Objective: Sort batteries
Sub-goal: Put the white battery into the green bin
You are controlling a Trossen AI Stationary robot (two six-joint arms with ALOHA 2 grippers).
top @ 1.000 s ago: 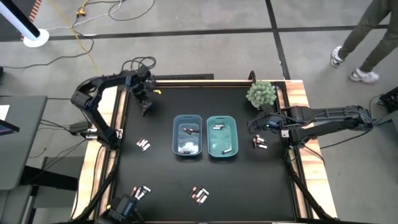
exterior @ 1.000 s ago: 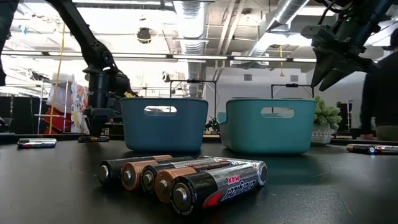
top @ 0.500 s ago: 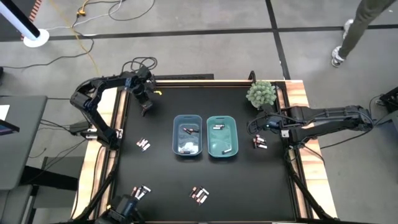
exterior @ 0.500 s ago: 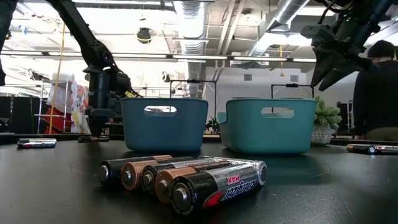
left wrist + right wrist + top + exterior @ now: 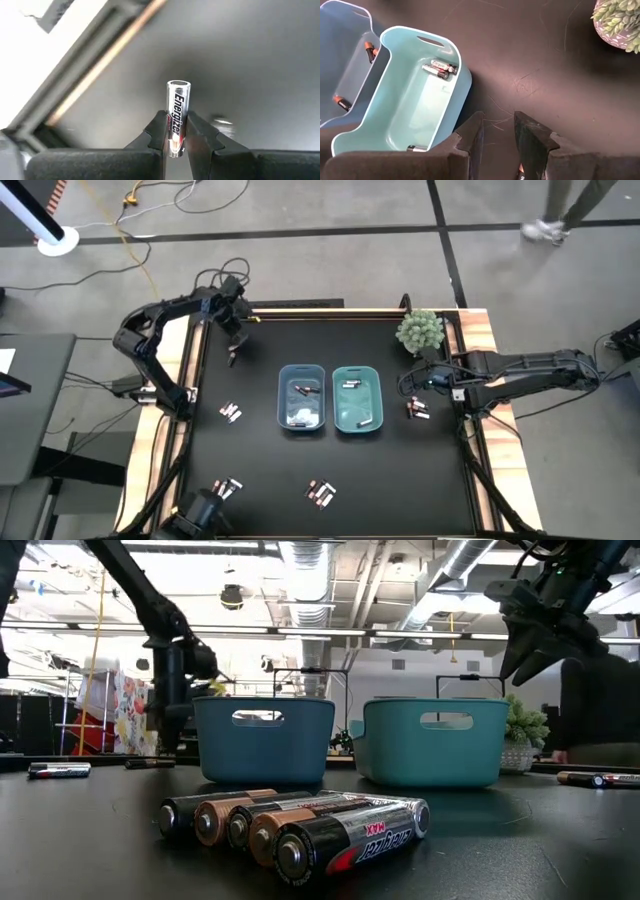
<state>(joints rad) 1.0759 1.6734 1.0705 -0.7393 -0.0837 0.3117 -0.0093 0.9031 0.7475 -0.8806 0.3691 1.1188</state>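
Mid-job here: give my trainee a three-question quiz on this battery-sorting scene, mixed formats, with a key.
1. True or false: the left pincer is shut on a silver battery.
2. Which bin stands nearer the potted plant? A) the blue bin B) the teal bin
3. Fill in: the right pincer hangs over the bare mat beside the ____ bin, holding nothing.

Key: 1 true; 2 B; 3 teal.

Grey tiled floor [image 5: 330, 270], ceiling ducts [image 5: 310, 580]
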